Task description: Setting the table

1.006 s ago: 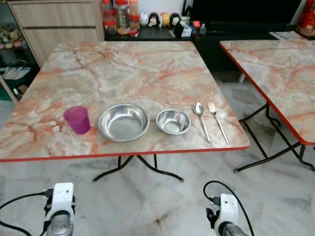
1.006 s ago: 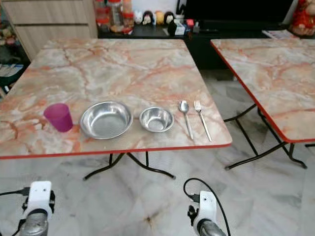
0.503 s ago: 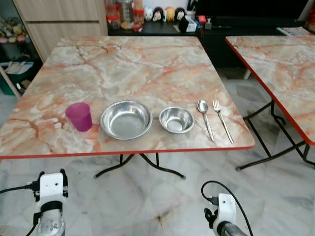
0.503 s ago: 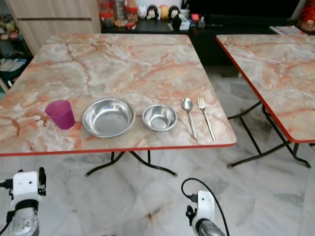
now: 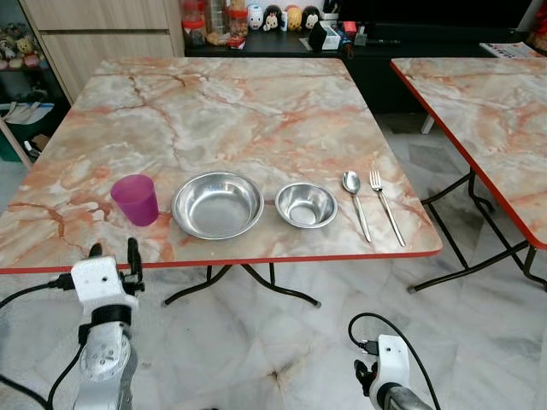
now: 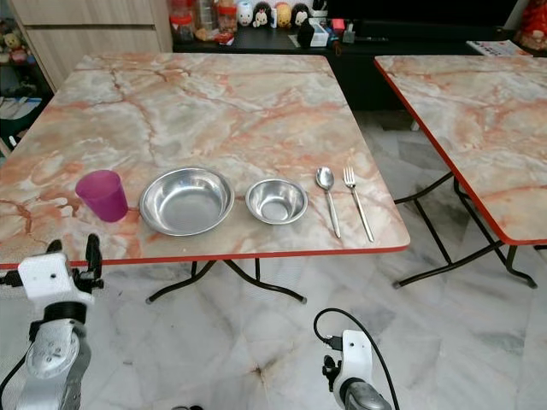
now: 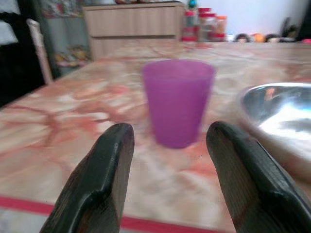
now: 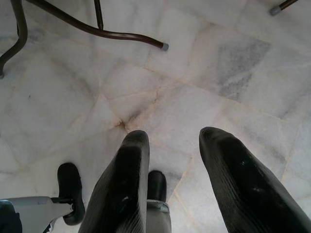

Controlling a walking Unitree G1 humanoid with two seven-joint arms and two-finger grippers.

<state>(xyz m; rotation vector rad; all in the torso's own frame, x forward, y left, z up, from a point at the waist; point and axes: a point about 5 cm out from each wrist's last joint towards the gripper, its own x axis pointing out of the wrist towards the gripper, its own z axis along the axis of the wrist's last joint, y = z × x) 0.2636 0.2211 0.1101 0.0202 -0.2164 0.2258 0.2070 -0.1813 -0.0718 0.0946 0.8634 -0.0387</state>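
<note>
A: Where is the purple cup [image 5: 135, 199] found?

B: It is stood upright on the marble-patterned table [image 5: 222, 111], near the red front edge, at the left end of a row. Just beside it, on its right, a large steel bowl [image 5: 217, 205] is set, then a smaller steel bowl [image 5: 306, 205], then a spoon [image 5: 355, 203] and a fork [image 5: 385, 206] laid side by side with their handles toward the front edge. The cup and the large bowl are close together, but contact between them cannot be made out.

A: And how is the left gripper [image 7: 167, 182] placed?

B: It is raised to the level of the table's front edge, in front of the cup. In the left wrist view its two black fingers [image 7: 104, 174] are seen spread apart, with the cup framed between them but farther off. Nothing is touched by them. The rim of the large bowl is caught at the side of that view.

A: What is seen of the right gripper [image 8: 172, 167]?

B: It is hung low and aimed at the pale marble floor [image 8: 204, 92]. Its fingers are parted and nothing is held between them. A dark table leg [image 8: 104, 30] with a capped foot is seen above them on the floor.

A: What else is around?

B: A second table [image 5: 487, 111] of the same pattern is stood to the right, well apart. Behind, a wooden cabinet [image 5: 102, 30] and a dark shelf with jars and small figures [image 5: 265, 17] are seen.
</note>
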